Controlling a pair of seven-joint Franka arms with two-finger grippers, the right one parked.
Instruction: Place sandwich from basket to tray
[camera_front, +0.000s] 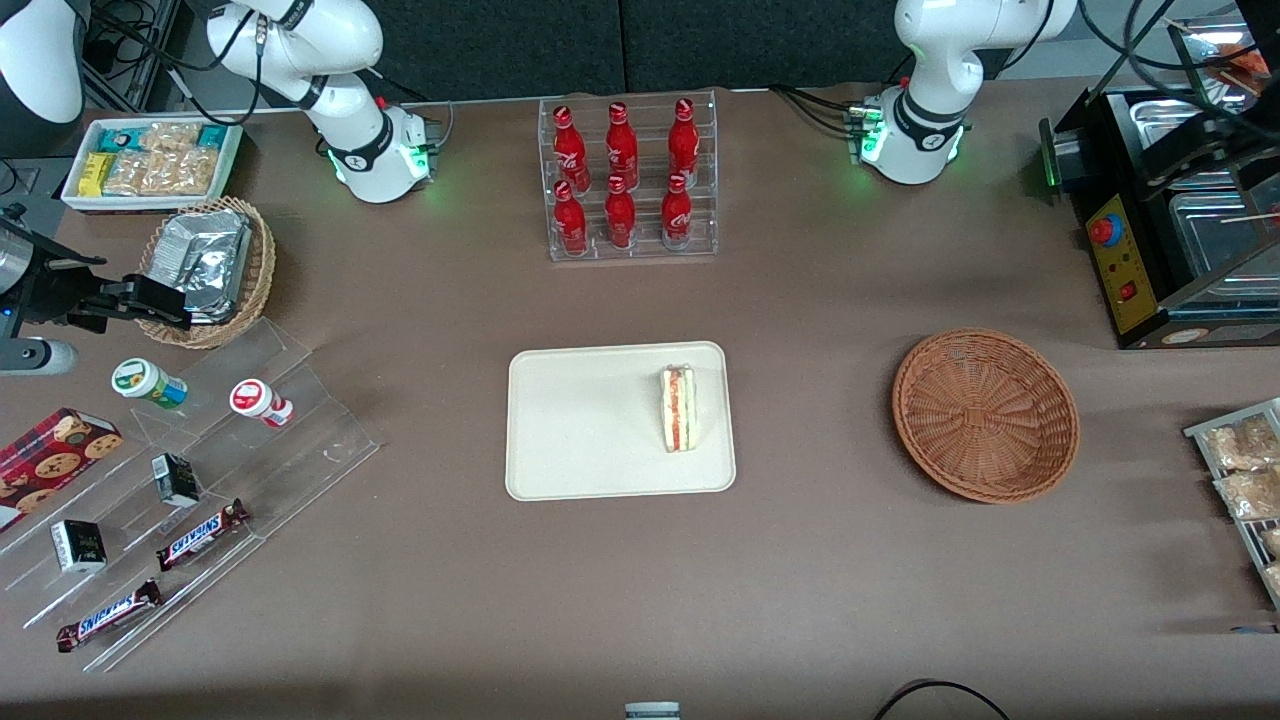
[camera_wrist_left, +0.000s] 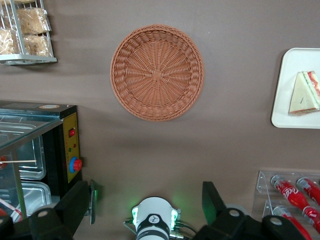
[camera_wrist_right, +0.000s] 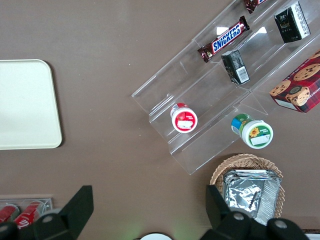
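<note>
The sandwich (camera_front: 679, 408) lies on the cream tray (camera_front: 590, 420), near the tray's edge that faces the basket. It also shows in the left wrist view (camera_wrist_left: 305, 94) on the tray (camera_wrist_left: 296, 65). The reddish-brown wicker basket (camera_front: 985, 414) is empty and sits beside the tray toward the working arm's end; the wrist view shows it from above (camera_wrist_left: 157, 72). The left arm's gripper (camera_wrist_left: 145, 202) is open and empty. It hangs high above the table, between the basket and its own base, and farther from the front camera than the basket. It is in the front view.
A clear rack of red bottles (camera_front: 628, 180) stands farther from the front camera than the tray. A black glass-fronted cabinet (camera_front: 1170, 200) and a wire rack of snack packets (camera_front: 1245, 480) flank the basket. A clear stepped stand with snacks (camera_front: 180, 480) lies toward the parked arm's end.
</note>
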